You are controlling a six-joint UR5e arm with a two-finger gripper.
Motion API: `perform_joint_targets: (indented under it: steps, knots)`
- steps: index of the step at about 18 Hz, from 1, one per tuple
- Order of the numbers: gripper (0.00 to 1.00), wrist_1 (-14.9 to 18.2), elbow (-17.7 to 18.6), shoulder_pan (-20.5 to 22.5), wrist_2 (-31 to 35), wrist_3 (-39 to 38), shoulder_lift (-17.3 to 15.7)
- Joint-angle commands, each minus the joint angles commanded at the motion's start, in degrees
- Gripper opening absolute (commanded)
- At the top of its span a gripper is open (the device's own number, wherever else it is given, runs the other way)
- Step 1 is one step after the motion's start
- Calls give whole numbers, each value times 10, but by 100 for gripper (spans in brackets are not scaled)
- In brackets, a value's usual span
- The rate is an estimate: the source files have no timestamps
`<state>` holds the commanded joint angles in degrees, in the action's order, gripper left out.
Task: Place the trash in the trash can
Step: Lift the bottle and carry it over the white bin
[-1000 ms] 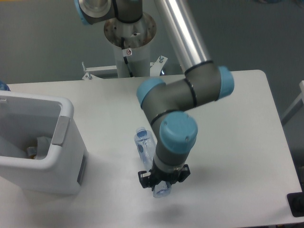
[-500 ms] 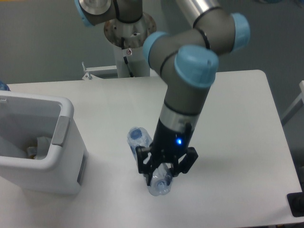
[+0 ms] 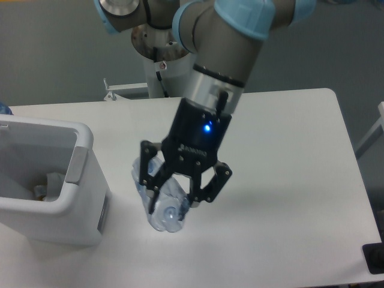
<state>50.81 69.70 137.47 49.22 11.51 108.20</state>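
Note:
My gripper (image 3: 175,193) is shut on the clear bluish plastic bottle (image 3: 163,217), one piece of the trash. The bottle hangs tilted above the table, and its lower end pokes out below the black fingers (image 3: 207,183). It is held right of the trash can (image 3: 81,141), a white rectangular bin with a thick rim and a grey panel (image 3: 75,166) on its near side. Inside the bin lies a pale crumpled item (image 3: 54,180) that looks like the wrapper, partly hidden by the wall.
The arm's pedestal (image 3: 165,51) stands at the back centre of the white table (image 3: 288,180). A black object (image 3: 374,258) sits off the table's front right corner. A small blue thing (image 3: 3,109) shows at the left edge.
The gripper has lifted the bottle off the table and carried it left toward the bin. The arm has risen and now looms larger in view.

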Motion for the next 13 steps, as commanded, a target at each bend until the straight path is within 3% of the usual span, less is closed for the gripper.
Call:
perform_joint_targets:
  steps: [7,13]
  knots:
    - [32,-26,-3,-36,-34,1,-19]
    - [32,-28,-1,-68,-61,0,-38]
